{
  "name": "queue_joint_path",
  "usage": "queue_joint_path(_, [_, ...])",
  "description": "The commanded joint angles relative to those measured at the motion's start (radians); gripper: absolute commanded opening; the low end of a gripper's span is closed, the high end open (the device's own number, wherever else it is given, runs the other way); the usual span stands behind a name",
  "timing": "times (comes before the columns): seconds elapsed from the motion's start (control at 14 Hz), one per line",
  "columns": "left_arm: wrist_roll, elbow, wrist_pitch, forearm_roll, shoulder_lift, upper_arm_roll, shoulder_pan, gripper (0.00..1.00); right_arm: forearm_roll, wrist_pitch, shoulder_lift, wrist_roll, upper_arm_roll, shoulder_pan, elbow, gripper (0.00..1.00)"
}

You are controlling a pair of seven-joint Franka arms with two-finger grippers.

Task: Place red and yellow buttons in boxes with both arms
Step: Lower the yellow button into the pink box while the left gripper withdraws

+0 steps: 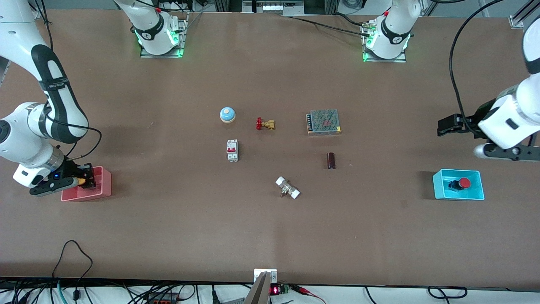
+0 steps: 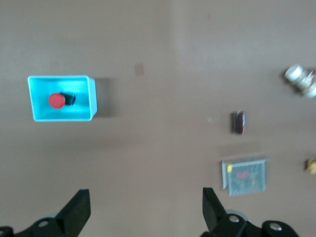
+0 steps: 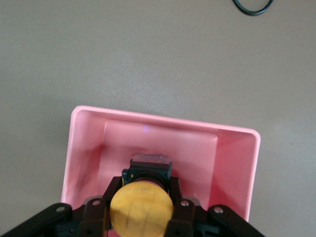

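Note:
My right gripper is shut on the yellow button and holds it down inside the pink-red box at the right arm's end of the table. In the right wrist view the fingers clamp the button by its black base, within the box walls. The red button lies in the cyan box at the left arm's end. My left gripper is open and empty in the air, beside that box. The left wrist view shows its gripper wide open, the cyan box and the red button.
Mid-table stand a blue dome bell, a brass valve with a red handle, a white circuit breaker, a mesh-covered power supply, a small dark block and a brass fitting with white caps.

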Motion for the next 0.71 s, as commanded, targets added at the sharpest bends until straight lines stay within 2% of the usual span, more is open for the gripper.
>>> queue_joint_path(0.0, [0.039,-0.329,0.216,-0.033,-0.23,0.119,-0.088,1.0,0.021,0.021,0.014,-0.02,0.006,-0.003,0.015,0.34])
queue_joint_path(0.07, [0.041,-0.339,0.216,-0.018,-0.239,0.162,-0.133,1.0,0.021,0.021,0.014,-0.02,0.006,-0.003,0.015,0.43])
queue_joint_path(0.14, [0.044,-0.346,0.218,-0.015,-0.246,0.213,-0.159,1.0,0.021,0.021,0.014,-0.02,0.006,-0.003,0.015,0.47])
queue_joint_path(0.43, [0.042,-0.323,0.192,-0.012,-0.217,0.218,-0.167,1.0,0.021,0.021,0.014,-0.02,0.006,-0.002,0.015,0.67])
queue_joint_path(0.5, [0.045,-0.319,0.193,-0.01,-0.213,0.216,-0.168,1.0,0.021,0.021,0.014,-0.02,0.006,-0.002,0.015,0.68])
queue_joint_path(0.57, [0.045,-0.317,0.192,-0.01,-0.213,0.207,-0.168,1.0,0.021,0.021,0.011,-0.019,0.006,0.0,0.015,0.77])
queue_joint_path(0.64, [0.044,-0.317,0.186,-0.01,-0.216,0.2,-0.168,1.0,0.021,0.015,0.002,-0.012,0.006,0.001,0.015,1.0])
